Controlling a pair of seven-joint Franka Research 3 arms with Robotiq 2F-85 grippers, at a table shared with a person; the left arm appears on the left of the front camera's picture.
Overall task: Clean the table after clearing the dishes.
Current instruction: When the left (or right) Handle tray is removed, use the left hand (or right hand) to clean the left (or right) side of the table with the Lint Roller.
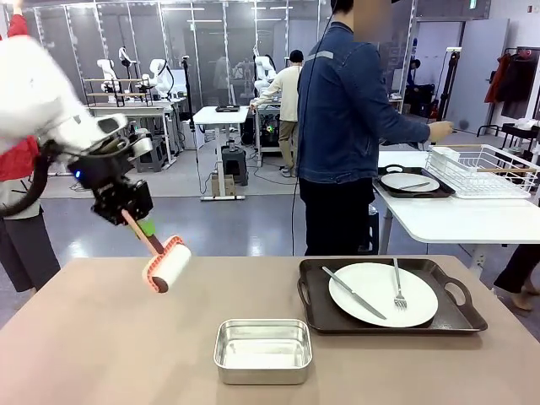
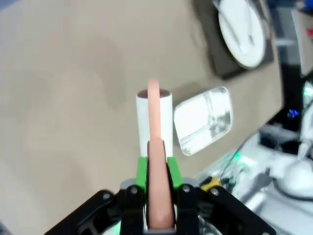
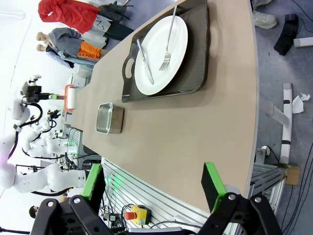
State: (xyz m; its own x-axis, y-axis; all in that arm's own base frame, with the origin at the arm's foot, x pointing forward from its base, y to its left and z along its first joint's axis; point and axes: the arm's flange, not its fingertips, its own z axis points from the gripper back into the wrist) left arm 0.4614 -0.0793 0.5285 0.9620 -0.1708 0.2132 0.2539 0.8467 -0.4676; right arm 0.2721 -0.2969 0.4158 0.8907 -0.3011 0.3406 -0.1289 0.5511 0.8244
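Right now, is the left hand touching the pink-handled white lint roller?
Touching. Left wrist view: the left hand clamps the white lint roller by its pink handle.

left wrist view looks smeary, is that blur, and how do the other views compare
Left wrist view: soft all over, plate and steel pan smeared, the pan glaring. Front view: crisp on the table, only the near left arm soft and bright. Right wrist view: sharp, but rolled sideways, with the background at its left blown out white.
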